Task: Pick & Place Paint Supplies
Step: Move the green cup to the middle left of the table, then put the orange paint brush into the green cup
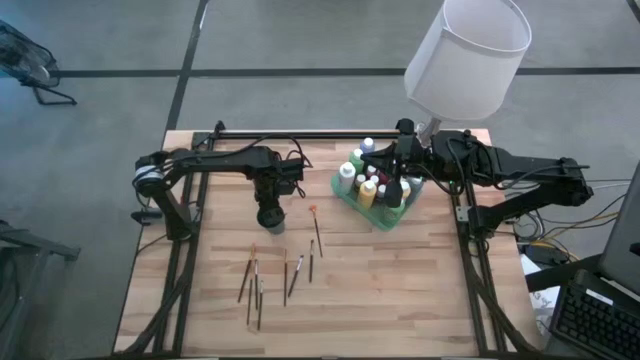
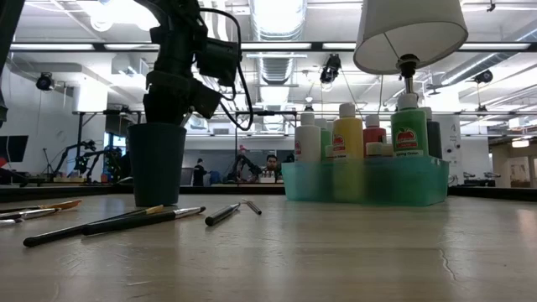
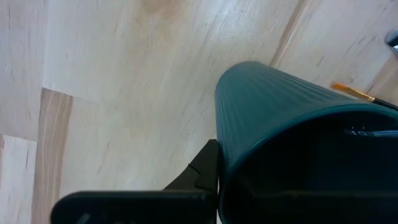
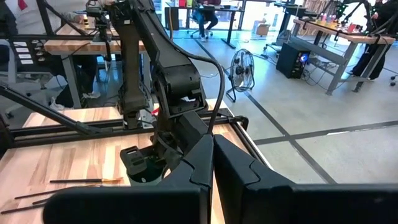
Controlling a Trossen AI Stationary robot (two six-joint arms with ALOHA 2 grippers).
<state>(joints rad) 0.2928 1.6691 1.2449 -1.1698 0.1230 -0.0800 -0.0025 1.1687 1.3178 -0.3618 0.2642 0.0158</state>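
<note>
At the table's (image 1: 400, 290) middle the left gripper (image 1: 271, 215), closed, sits over the cup (image 2: 157, 164) (brushes (image 1: 255, 285) nearer, right side bare), right gripper (image 1: 402, 140) closed over the bottles (image 1: 368, 185).

Both arms (image 1: 215, 165) are matte black with chunky joints, loose black cables looped along them, and blunt dark fingers (image 4: 239, 171).

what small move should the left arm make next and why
Probably lift clear of the dark green cup and swing toward the brushes. The left gripper sits right over the upright cup with its fingers shut, seemingly pinching the rim, while the brushes lie loose on the table nearer the front edge. The right gripper waits shut above the bottle tray.
</note>
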